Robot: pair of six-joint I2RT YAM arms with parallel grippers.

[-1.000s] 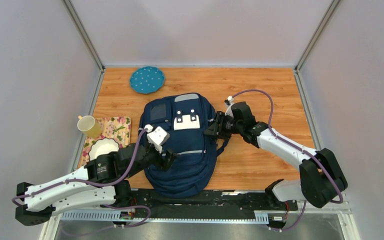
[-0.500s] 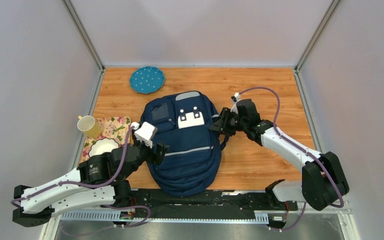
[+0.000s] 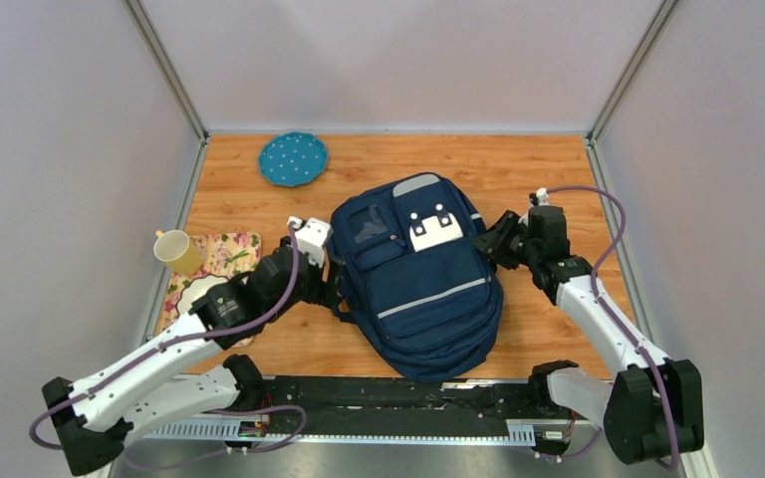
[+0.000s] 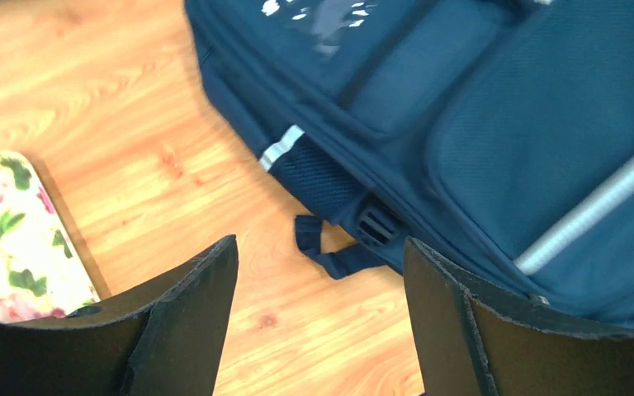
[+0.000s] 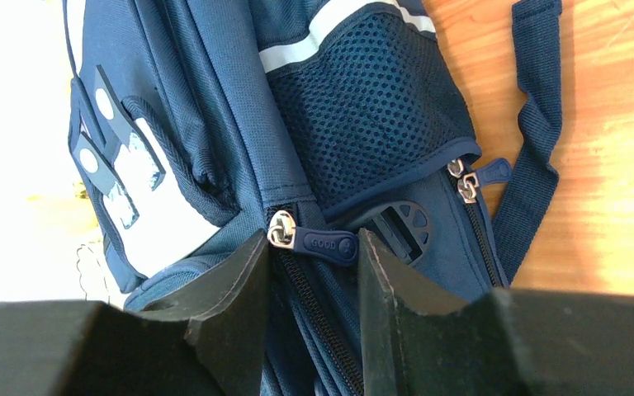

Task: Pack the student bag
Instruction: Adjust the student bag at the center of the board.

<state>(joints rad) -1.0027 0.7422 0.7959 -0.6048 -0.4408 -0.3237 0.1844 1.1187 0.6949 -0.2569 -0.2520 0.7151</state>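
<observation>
My left gripper [image 4: 320, 244]: jaws wide apart, nothing held, over table [image 3: 558, 179] just beside student bag [image 3: 418, 289], at its left edge. My right gripper [image 5: 312, 243]: jaws half closed, pinching zipper pull [image 5: 324, 245] on bag's right side.

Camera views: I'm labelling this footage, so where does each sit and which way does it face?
Top external: above and behind the arm bases, looking down at the large navy blue fabric backpack on the wooden table; both arms show.
Left wrist: behind the left gripper, facing the backpack's side; both fingers show.
Right wrist: behind the right gripper, facing a navy zipper pull between its fingers.
Shared: all three see the backpack.
</observation>
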